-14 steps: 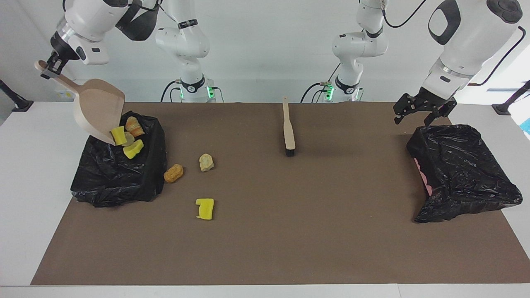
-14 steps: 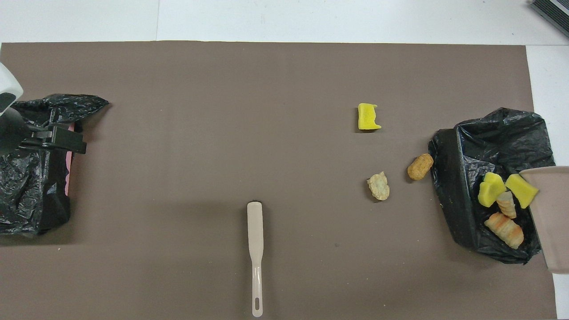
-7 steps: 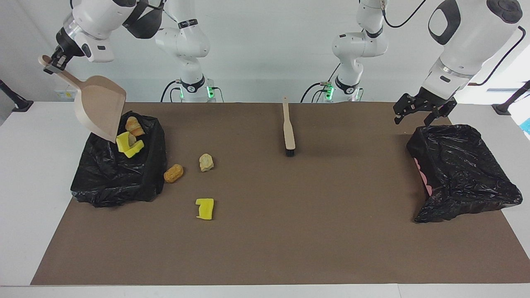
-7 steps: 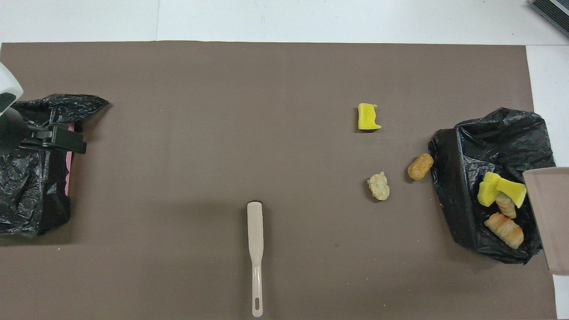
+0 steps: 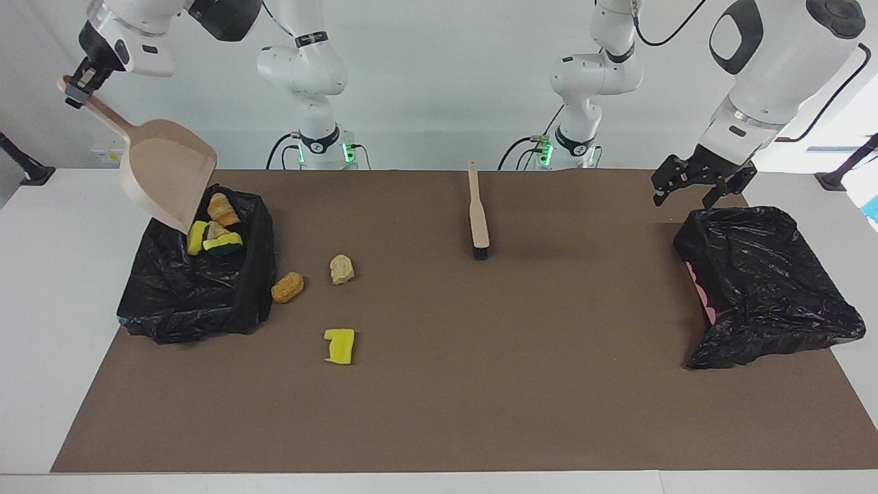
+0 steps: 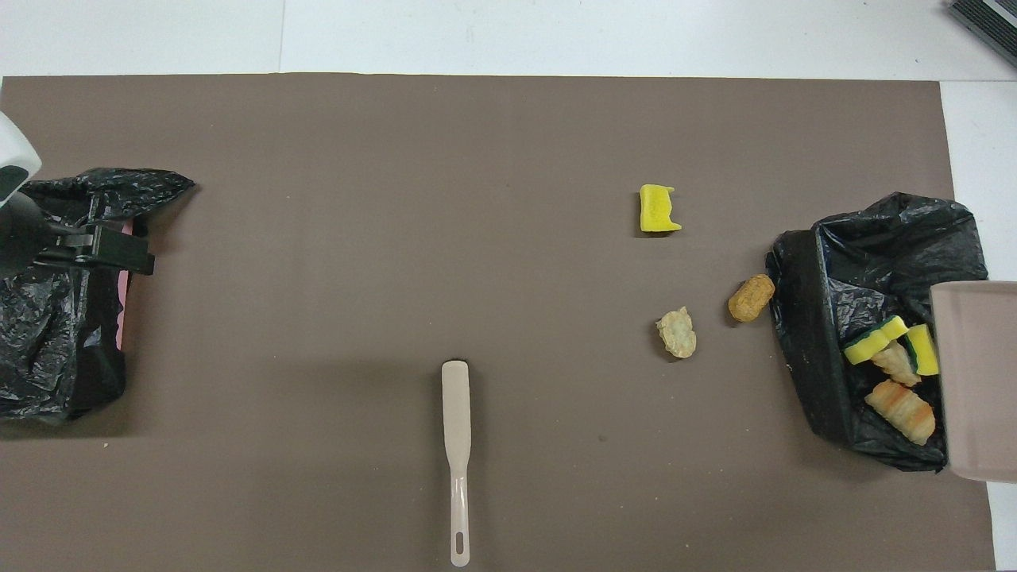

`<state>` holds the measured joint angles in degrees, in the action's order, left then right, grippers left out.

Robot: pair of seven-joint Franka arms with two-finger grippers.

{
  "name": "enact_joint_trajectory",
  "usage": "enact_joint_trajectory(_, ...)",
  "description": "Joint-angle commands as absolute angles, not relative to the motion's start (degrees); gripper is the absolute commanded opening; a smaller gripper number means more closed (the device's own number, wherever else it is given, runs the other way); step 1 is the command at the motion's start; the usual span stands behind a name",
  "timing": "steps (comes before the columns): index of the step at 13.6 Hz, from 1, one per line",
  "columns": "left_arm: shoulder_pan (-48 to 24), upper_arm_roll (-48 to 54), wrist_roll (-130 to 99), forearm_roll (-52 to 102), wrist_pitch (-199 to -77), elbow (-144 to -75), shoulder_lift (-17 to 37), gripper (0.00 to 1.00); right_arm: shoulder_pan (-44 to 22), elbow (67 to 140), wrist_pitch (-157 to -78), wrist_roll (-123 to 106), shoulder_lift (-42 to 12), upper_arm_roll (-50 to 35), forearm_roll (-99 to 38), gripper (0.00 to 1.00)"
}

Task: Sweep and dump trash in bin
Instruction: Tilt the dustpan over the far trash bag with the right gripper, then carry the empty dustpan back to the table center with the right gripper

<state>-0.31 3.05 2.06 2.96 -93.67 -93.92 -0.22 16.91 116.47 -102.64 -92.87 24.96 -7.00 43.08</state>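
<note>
Trash pieces (image 5: 214, 233) lie in the bin (image 5: 195, 291) at centre left of the facing view; three lie on the mat (image 5: 439, 384). Right gripper (image 5: 77, 88), upper left, pinches the dustpan (image 5: 164, 168) handle. Left gripper (image 5: 698, 184), spread, hangs over the second bin (image 5: 768, 288). Brush (image 5: 477, 216) lies top centre.

Plain white wall (image 5: 439, 82) up top, a white table (image 5: 41, 288) below, brown mat (image 5: 480, 384) across it.

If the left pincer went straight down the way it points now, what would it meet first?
Probably the black bin at the left arm's end of the table. The open left pincer hangs over the bin's rim nearest the table's middle; depth is unclear, so it might meet the brown mat beside that rim instead.
</note>
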Motion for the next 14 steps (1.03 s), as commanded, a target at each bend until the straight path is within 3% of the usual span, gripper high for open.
enact_joint_trajectory(1, 0.26, 3.43, 2.37, 2.02, -92.46, -92.64, 0.18, 1.0, 16.97, 115.22, -101.34, -87.3, 24.26, -7.38, 37.11, 0.0)
enact_joint_trajectory(9, 0.26, 3.43, 2.37, 2.02, -92.46, -92.64, 0.18, 1.0, 16.35, 114.7, -100.98, -57.62, 18.91, -14.22, 18.73, 0.0)
enact_joint_trajectory(14, 0.26, 3.43, 2.29, 2.02, -92.46, -92.64, 0.18, 1.0, 16.26, 105.05, -101.95, -34.24, 7.14, -21.08, 11.7, 0.0)
